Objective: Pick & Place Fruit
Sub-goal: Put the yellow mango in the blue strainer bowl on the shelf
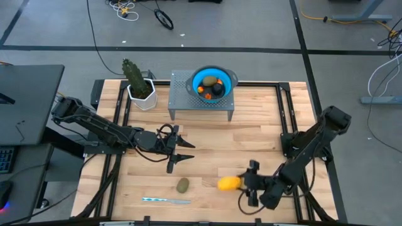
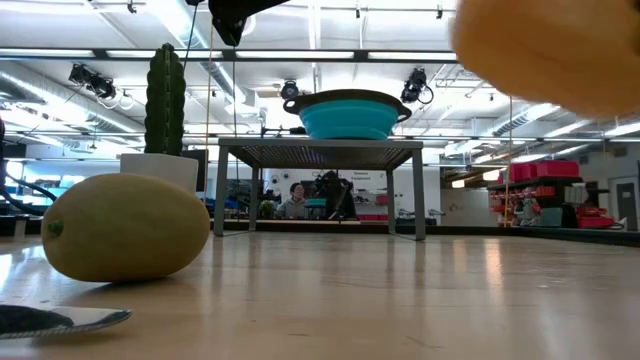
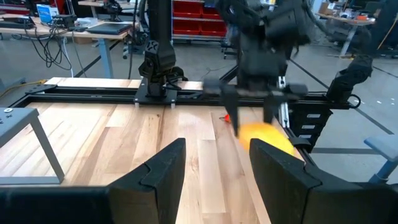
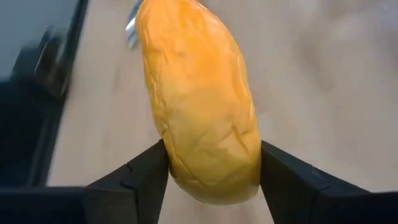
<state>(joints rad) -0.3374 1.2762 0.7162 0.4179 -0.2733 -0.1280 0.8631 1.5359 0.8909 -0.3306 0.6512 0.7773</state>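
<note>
Gripping yellow-orange fruit (image 4: 202,106) between right claw (image 4: 211,171) fingers.

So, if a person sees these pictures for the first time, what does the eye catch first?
Probably the yellow-orange fruit, bright between the fingers of the right gripper near the table's front edge; in the low view it hangs clear above the wood. Next comes the blue bowl on the grey perforated stand at the back, already holding dark and orange pieces. The left gripper waits open at mid-table, with one green fruit lying in front of it.
</note>
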